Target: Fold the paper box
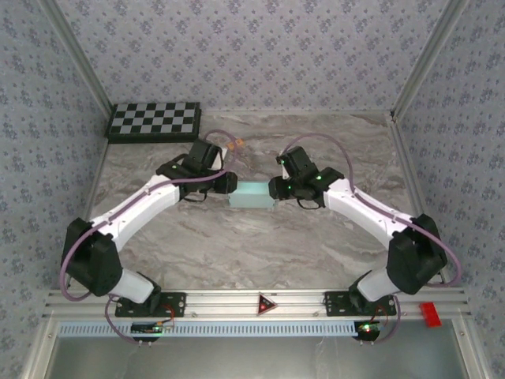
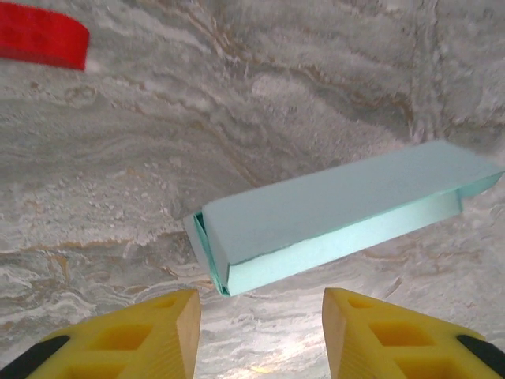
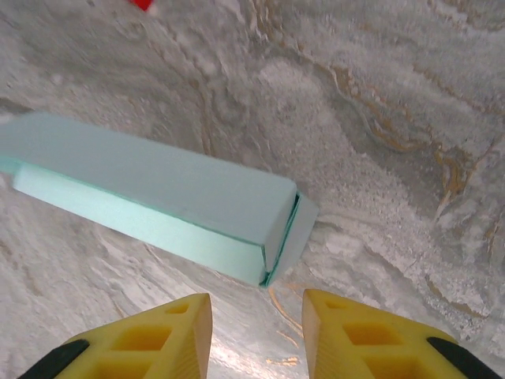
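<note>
The paper box (image 1: pixel 251 196) is a pale aqua, flat rectangular box lying on the marble table between my two grippers. In the left wrist view the box (image 2: pixel 331 209) lies just beyond my left gripper (image 2: pixel 260 304), its near end flap slightly ajar. The yellow fingers (image 2: pixel 170 328) stand apart with bare table between them. In the right wrist view the box (image 3: pixel 150 189) lies ahead and to the left of my right gripper (image 3: pixel 256 308), which is open and holds nothing. From above, the left gripper (image 1: pixel 229 183) and right gripper (image 1: pixel 276 188) sit at the box's two ends.
A black-and-white checkerboard (image 1: pixel 154 120) lies at the back left of the table. A small red block (image 1: pixel 428 313) sits on the front rail at the right, and a red block (image 2: pixel 43 35) shows in the left wrist view. Patterned walls enclose three sides.
</note>
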`<state>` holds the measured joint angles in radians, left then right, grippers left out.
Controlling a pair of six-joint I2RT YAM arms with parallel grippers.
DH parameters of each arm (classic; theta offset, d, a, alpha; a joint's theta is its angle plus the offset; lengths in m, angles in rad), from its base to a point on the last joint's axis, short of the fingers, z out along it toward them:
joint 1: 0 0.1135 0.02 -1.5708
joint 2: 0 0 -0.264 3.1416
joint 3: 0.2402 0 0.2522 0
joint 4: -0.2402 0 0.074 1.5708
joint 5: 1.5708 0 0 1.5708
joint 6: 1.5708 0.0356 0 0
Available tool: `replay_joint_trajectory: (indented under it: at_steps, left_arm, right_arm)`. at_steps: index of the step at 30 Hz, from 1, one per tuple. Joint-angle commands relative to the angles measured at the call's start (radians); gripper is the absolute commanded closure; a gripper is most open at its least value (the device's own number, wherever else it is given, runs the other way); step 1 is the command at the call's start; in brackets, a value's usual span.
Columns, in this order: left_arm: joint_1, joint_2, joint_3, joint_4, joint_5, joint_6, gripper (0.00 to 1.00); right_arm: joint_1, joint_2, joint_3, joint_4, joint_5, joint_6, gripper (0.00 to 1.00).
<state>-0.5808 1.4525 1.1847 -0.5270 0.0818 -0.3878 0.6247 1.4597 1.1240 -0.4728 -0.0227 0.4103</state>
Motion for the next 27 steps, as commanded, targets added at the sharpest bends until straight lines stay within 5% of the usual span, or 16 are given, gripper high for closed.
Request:
replay_joint_trajectory:
  at_steps: [1,27]
  left_arm:
    - [0.044,-0.013,0.011,0.035,0.018,-0.031,0.54]
    - [0.1,0.151,0.047,0.073,0.177,-0.089,0.55]
  right_arm:
    - [-0.029,-0.031,-0.003,0.042,-0.038,-0.004,0.63]
    - [-0.106,0.102,0.055,0.087,-0.186,0.028,0.63]
